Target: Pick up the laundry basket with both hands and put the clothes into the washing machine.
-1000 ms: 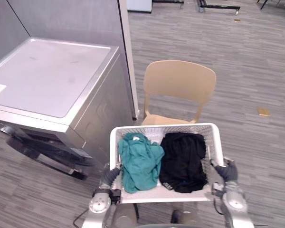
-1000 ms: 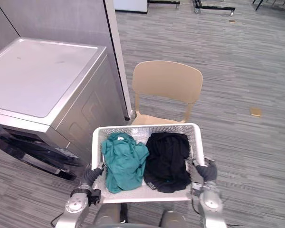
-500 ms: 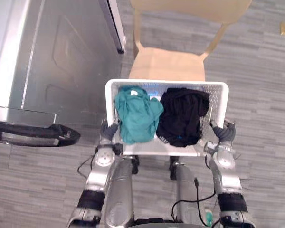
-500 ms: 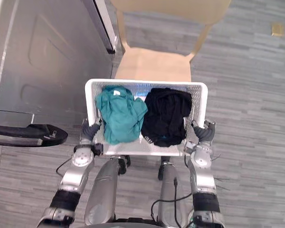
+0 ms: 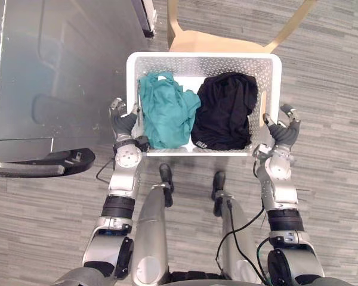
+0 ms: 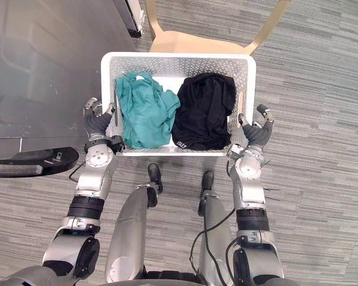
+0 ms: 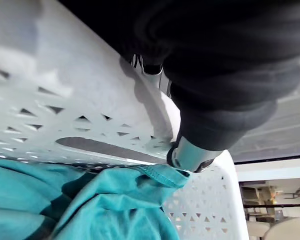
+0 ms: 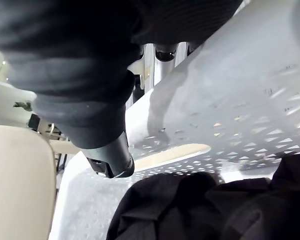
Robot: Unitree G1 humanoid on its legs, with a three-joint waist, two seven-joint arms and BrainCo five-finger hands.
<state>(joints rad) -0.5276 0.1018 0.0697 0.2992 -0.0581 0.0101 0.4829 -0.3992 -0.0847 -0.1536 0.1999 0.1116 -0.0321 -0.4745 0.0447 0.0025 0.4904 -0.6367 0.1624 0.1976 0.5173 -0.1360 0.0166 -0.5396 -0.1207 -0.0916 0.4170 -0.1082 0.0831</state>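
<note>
1. Left eye view looks down on the white laundry basket (image 5: 203, 56). It is at 12 o'clock in front of the robot, set down between its two opening hands.
2. The left hand (image 5: 123, 124) is at the basket's 9 o'clock side. It is letting go of the basket wall. In the left wrist view the left thumb (image 7: 190, 154) sits inside, by the handle hole, and the fingers are outside the wall.
3. The right hand (image 5: 281, 134) is at the basket's 3 o'clock side. It is letting go of the wall the same way, with the right thumb (image 8: 110, 162) inside near the handle hole and the fingers outside.
4. Two clothes lie in the basket. The teal cloth (image 5: 166, 113) is bunched up at the 9 o'clock side. The black cloth (image 5: 225, 110) is at the 3 o'clock side. They touch in the middle.
5. A tan chair (image 5: 215, 42) is at 12 o'clock, just past the basket's far edge. I cannot tell if the basket touches it.
6. The grey washing machine (image 5: 53, 65) is at 9 to 10 o'clock from the basket. Its dark door (image 5: 45, 164) hangs open at 8 o'clock.
</note>
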